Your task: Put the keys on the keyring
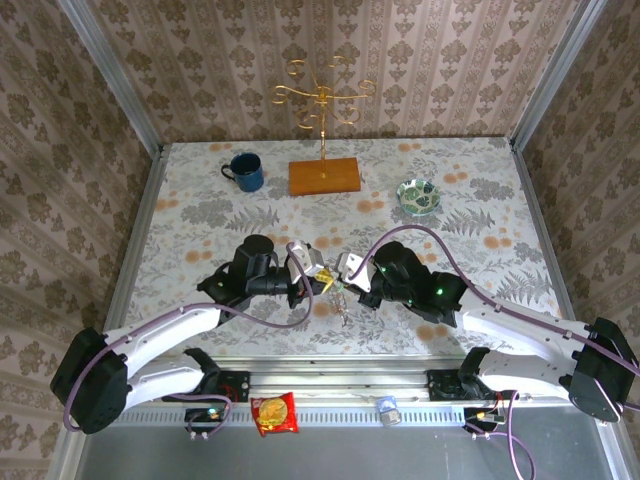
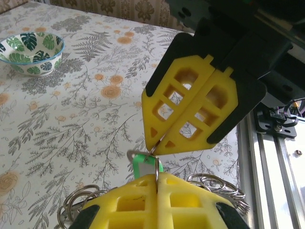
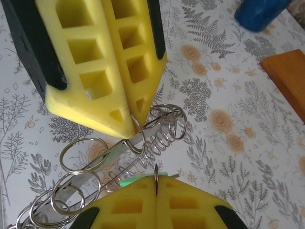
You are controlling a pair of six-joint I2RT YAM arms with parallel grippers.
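Above the table's near middle my two grippers meet tip to tip. My left gripper is shut on a thin metal keyring, seen edge-on between its yellow fingers. My right gripper is shut on the same small ring from the other side. A key with a green plastic head hangs at that ring, its blade hidden. A bunch of further metal rings and a flat metal strip dangles below the grippers.
A blue mug stands at the back left. An orange wooden base with a gold stand is at the back centre. A green patterned bowl sits at the back right. A snack packet lies on the front rail.
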